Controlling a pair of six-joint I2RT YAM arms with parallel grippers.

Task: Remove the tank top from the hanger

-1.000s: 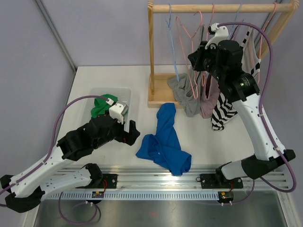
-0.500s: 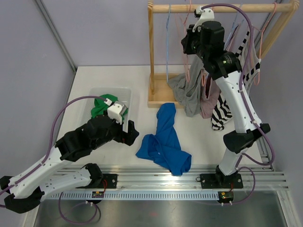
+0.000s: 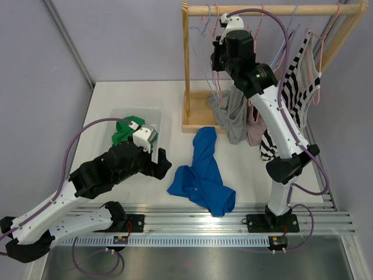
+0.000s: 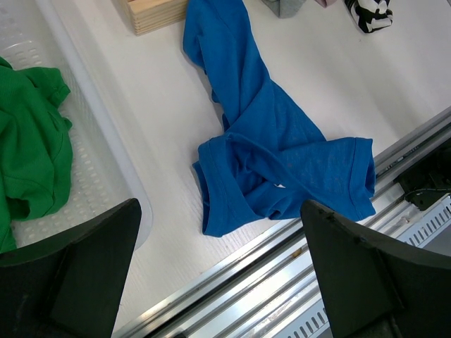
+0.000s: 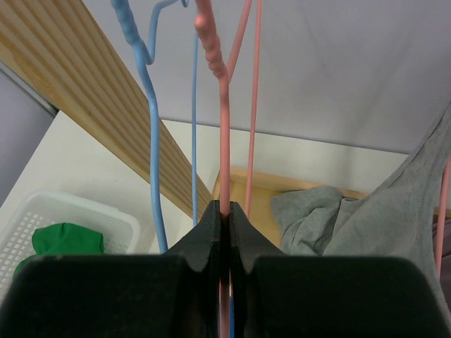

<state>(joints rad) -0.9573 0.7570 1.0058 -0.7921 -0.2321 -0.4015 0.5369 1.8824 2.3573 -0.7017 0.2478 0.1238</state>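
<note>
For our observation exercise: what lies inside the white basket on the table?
A crumpled green garment lies in the white basket. Anything beneath the cloth is covered.

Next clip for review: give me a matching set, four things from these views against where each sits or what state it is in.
Things:
1. green garment
2. blue shirt
3. grey tank top
4. right gripper

Places or states:
A. hanging at the wooden rack
B. shut on the pink hanger
C. in the white basket
D. lying on the table

Pairs: 1-C, 2-D, 3-A, 4-B
</note>
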